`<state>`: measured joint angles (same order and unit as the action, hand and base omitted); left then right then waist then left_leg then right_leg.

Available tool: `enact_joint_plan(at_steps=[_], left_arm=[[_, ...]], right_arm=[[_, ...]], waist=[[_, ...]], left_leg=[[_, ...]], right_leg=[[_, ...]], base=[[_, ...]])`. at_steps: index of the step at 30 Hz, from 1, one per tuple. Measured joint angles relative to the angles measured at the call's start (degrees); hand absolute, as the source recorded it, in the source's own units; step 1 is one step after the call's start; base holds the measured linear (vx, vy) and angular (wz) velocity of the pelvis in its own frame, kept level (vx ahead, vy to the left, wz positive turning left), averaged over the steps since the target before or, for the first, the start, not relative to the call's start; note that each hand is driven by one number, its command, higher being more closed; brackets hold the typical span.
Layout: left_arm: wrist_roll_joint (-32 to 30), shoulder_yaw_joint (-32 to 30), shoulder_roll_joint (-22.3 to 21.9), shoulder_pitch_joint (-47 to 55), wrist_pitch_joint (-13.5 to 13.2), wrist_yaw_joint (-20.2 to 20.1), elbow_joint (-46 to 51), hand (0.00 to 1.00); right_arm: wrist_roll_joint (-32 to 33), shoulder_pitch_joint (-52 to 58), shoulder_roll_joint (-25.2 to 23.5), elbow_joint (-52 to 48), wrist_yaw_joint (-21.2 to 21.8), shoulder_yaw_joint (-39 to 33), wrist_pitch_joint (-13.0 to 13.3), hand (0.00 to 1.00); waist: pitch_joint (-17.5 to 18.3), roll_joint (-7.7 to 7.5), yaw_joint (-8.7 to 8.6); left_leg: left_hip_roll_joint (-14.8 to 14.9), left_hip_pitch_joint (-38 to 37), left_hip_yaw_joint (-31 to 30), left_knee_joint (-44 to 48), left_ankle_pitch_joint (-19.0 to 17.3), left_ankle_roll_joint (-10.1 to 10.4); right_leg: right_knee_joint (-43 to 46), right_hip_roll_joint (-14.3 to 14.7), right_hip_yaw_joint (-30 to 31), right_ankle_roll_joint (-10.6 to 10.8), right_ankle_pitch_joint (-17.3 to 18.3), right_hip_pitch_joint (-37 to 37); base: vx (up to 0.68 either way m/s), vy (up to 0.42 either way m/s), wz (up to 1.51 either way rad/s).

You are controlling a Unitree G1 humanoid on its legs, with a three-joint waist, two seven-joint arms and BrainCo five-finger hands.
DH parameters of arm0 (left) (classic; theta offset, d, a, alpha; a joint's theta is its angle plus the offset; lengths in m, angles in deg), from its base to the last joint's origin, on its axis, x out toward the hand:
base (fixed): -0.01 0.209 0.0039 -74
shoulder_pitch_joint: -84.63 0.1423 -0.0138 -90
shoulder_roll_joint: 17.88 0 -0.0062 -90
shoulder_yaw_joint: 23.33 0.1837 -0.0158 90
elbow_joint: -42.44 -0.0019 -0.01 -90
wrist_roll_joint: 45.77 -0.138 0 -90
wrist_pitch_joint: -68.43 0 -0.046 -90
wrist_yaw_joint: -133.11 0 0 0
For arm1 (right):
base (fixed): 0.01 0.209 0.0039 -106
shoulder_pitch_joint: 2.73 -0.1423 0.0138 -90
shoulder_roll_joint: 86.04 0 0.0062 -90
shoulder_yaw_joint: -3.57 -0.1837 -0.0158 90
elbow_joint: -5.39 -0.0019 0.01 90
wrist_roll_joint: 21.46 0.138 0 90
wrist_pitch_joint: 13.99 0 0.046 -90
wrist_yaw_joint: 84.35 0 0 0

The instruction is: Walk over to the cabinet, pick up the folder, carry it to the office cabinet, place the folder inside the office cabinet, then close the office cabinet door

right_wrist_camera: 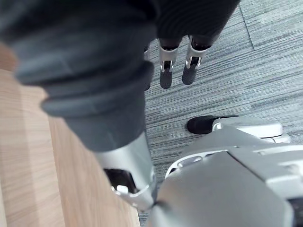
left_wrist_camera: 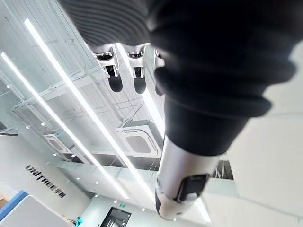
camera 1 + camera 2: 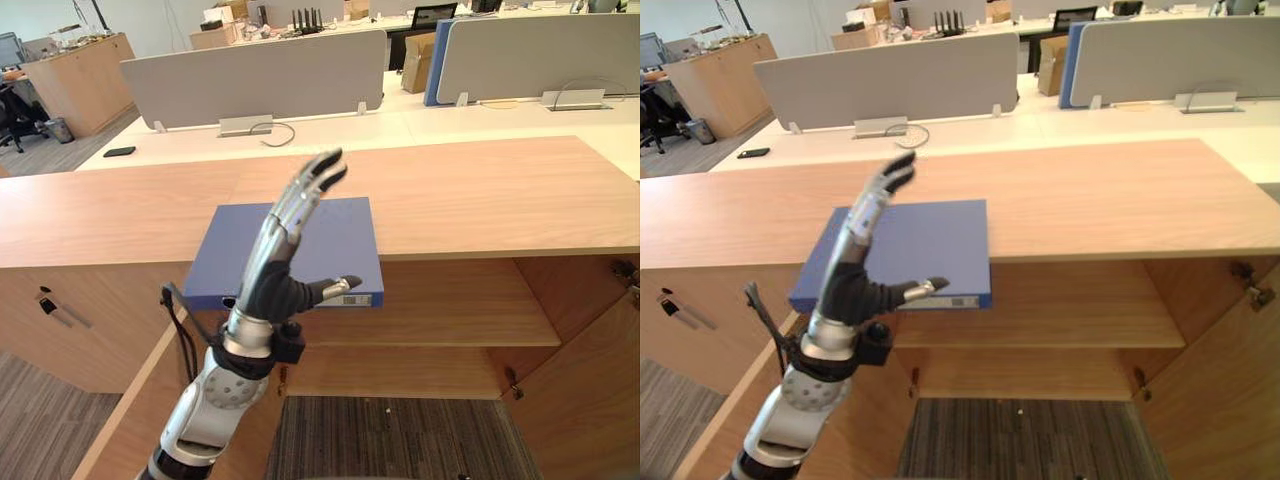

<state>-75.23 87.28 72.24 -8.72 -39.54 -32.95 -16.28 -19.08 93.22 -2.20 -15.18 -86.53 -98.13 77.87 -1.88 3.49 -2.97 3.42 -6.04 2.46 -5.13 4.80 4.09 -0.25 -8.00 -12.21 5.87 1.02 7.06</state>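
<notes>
My left hand hovers, fingers spread and straight, empty. The folder overhangs the cabinet edge, so a clumsy nudge could drop it

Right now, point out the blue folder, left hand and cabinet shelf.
blue folder (image 3: pixel 348 243), left eye view, top cover
left hand (image 3: pixel 272 288), left eye view, dark palm
cabinet shelf (image 3: pixel 460 305), left eye view, bare board
</notes>
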Motion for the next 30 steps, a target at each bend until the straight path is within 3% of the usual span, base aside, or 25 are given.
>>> enact_joint_plan(at_steps=[8, 13, 30], left_arm=[[-9.97, 0.54, 6.43, 0.15, -0.19, 1.23, -10.59, 0.00], [-11.85, 0.10, 9.14, 1.30, -0.11, 1.38, -10.93, 0.00], [-13.86, -8.20, 9.25, 6.96, 1.53, 1.37, -16.11, 0.00]], right_arm=[[0.04, -0.09, -0.09, -0.08, -0.12, 0.62, -0.09, 0.00], [0.09, -0.05, -0.08, -0.09, -0.12, 0.64, -0.17, 0.00], [0.07, 0.41, 0.05, -1.48, 0.36, -0.48, -0.71, 0.00]], waist=[[0.39, -0.53, 0.03], [0.38, -0.53, -0.01], [0.15, -0.42, 0.09]], left_leg=[[0.34, -0.11, 0.22, 0.16, -0.30, 0.27], [0.81, -0.25, 0.33, 0.16, -0.50, 0.57], [1.50, -0.86, 0.68, 0.17, -1.02, 1.18]], right_leg=[[-1.50, 0.55, -0.12, -0.24, -0.59, 0.57], [-2.72, 1.18, -0.10, -0.58, -1.04, 1.23], [-3.70, 2.05, 0.01, -0.72, -1.13, 2.12]], base=[[0.00, 0.000, 0.00], [0.00, 0.000, 0.00], [0.00, 0.000, 0.00]])
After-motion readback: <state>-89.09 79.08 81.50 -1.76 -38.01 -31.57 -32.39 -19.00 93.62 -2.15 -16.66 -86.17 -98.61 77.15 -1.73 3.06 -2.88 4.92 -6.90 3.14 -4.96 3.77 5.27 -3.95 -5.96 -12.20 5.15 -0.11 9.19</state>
